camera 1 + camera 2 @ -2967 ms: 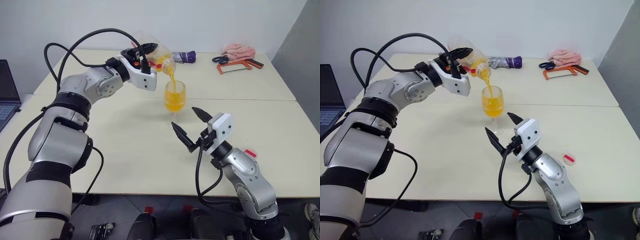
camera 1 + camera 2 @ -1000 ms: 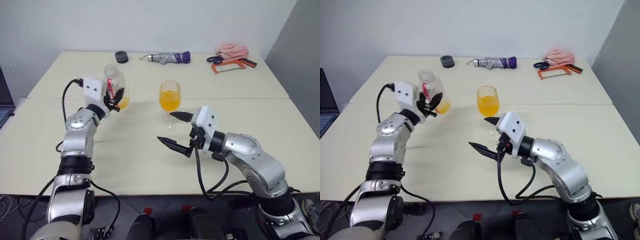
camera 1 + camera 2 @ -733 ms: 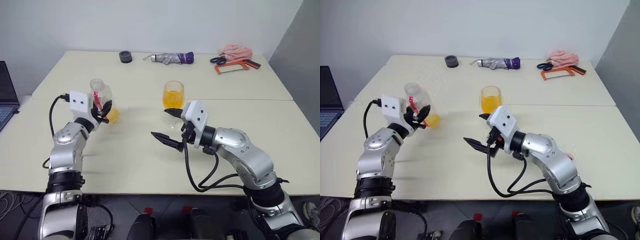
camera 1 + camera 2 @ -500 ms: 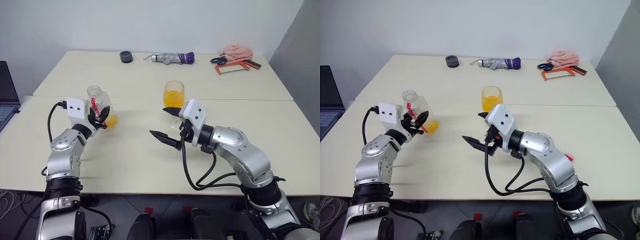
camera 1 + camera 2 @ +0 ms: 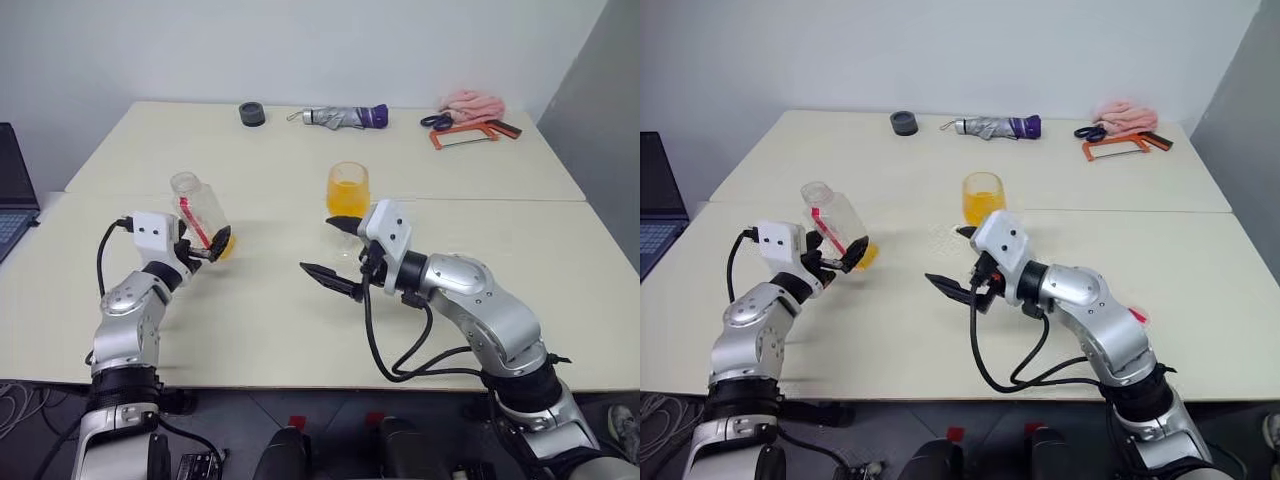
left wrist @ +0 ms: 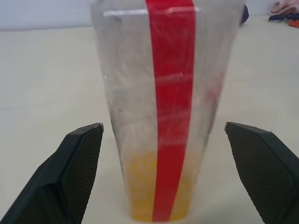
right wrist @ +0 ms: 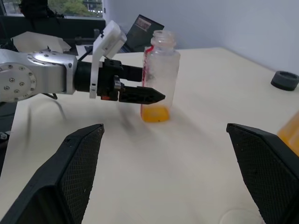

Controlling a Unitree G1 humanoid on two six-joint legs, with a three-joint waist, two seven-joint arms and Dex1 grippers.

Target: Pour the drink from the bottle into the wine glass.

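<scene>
The bottle (image 5: 199,214) stands uncapped on the table (image 5: 250,310) at the left, clear with a red strip and a little orange drink at its bottom. My left gripper (image 5: 206,241) is open around it; in the left wrist view both black fingers (image 6: 70,172) stand clear of the bottle's (image 6: 159,116) sides. The wine glass (image 5: 348,194) stands mid-table, its bowl mostly full of orange drink. Just in front of the glass my right gripper (image 5: 320,246) is open and holds nothing.
At the far edge lie a black round object (image 5: 252,113), a folded umbrella (image 5: 335,116), a pink cloth (image 5: 475,100) and scissors with an orange saw (image 5: 465,133). A laptop (image 5: 12,190) sits off the left side. A seam (image 5: 480,199) runs across the table.
My left arm has lowered the bottle onto the table at the left, and its fingers have opened off it. The right arm has moved a little to the left and turned, near the glass.
</scene>
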